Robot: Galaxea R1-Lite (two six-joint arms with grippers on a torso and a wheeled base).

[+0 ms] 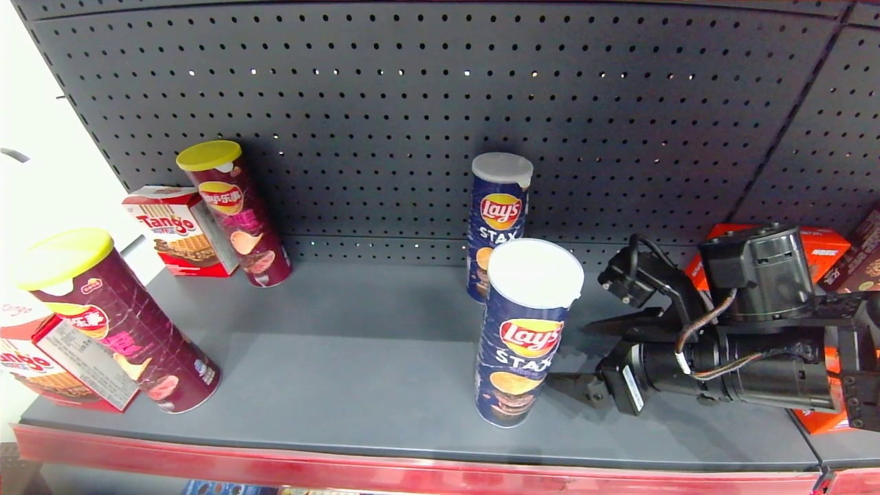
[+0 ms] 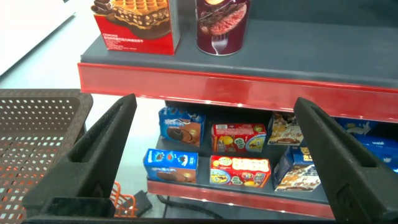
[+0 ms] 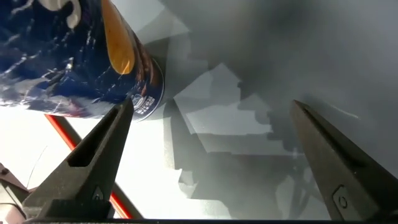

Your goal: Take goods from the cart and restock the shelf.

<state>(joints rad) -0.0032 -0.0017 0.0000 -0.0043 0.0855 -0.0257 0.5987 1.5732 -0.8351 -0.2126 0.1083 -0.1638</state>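
Head view | blue can (image 1: 526,330) upright at shelf (image 1: 357,357) front | right hand (image 1: 569,354) spread apart just beside it | step: placement likely done | next: back off without tipping it, go to cart (image 2: 37,124).

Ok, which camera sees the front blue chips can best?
The head view: the front blue can stands whole, white lid to base, on the shelf beside the right tool. The right wrist view catches just its bottom end; the left wrist view faces lower shelves.
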